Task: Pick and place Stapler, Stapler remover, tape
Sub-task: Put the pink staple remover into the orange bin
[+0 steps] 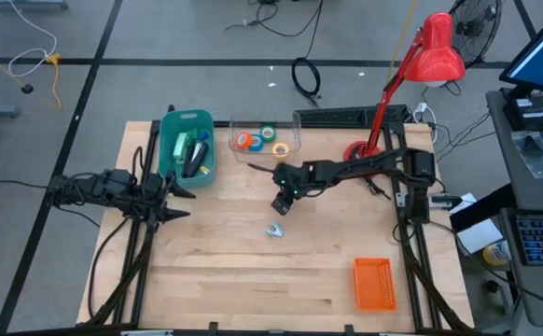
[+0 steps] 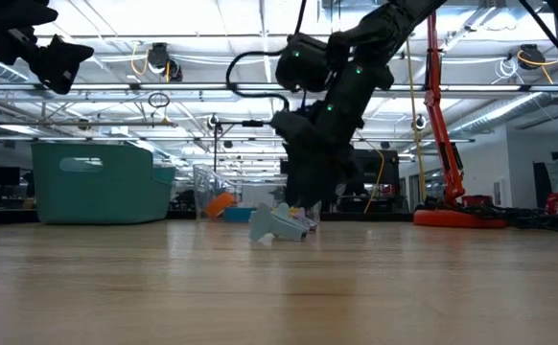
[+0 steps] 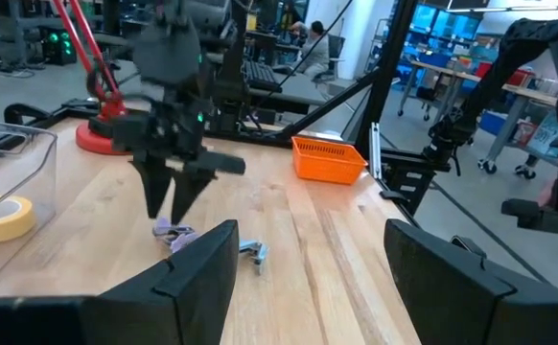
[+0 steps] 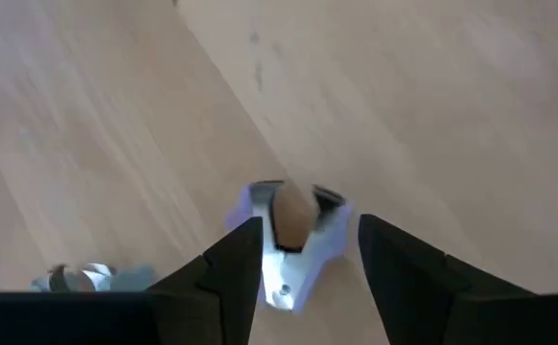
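Teal bin, orange basket, red lamp

You see a pale, smooth, matt wooden table, a clear glossy plastic tray upper centre, and a matt teal plastic bin upper left.

You see the table with two bins along its far edge: one bin on the left, and beside it a see-through box with the tape rolls inside. Near the middle lies the stapler remover. A small basket sits at the near right.
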